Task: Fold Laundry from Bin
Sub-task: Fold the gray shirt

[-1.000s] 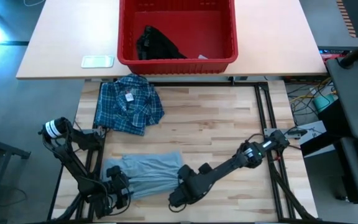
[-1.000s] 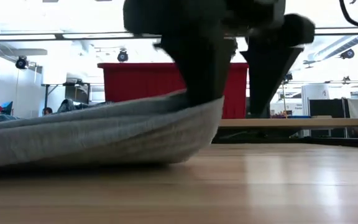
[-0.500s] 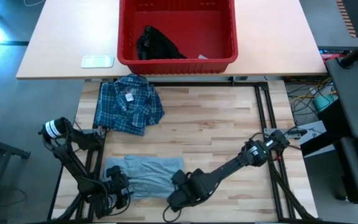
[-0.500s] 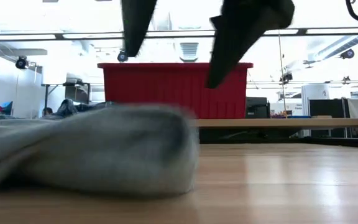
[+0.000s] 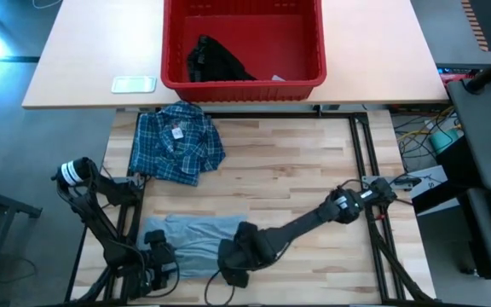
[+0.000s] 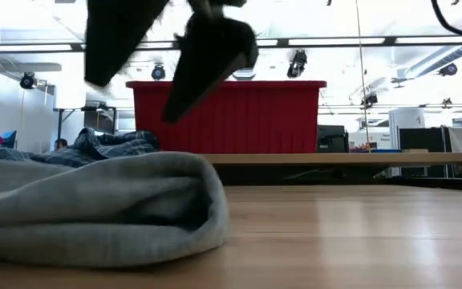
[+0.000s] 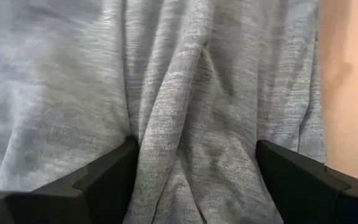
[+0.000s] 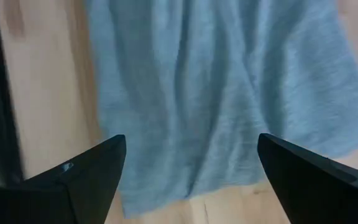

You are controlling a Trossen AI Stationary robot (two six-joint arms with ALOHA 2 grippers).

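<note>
The light grey T-shirt (image 5: 193, 243) lies in a folded bundle at the near left of the wooden table; its right end is a rounded fold (image 6: 203, 201) resting on the wood. My left gripper (image 5: 156, 263) stands open at the shirt's left end. My right gripper (image 5: 233, 263) hovers open above the right end, clear of the cloth (image 8: 216, 93) in the low view (image 6: 131, 103). The plaid shirt (image 5: 176, 143) lies crumpled farther back. The red bin (image 5: 244, 81) on the far table holds a black garment (image 5: 216, 61). My left gripper comes at the grey T-shirt from above, slanting down, at the shirt's left end. Its spread fingers (image 7: 104, 180) rest on the cloth, and a wrinkled ridge of several folds (image 7: 179, 124) lies between them. The shirt lies flat on the table.
A small white object (image 5: 134, 83) lies on the far table left of the bin. Black frame rails (image 5: 361, 162) run along the wooden table's right side. Bare wood (image 5: 297, 179) stretches over the table's middle and right.
My right gripper has risen from the shirt's right end, rolled, and gone toward the table's left edge. The shirt's right end, held up off the wood a second ago, has dropped and now lies as a rounded fold; the bundle reaches less far right.
</note>
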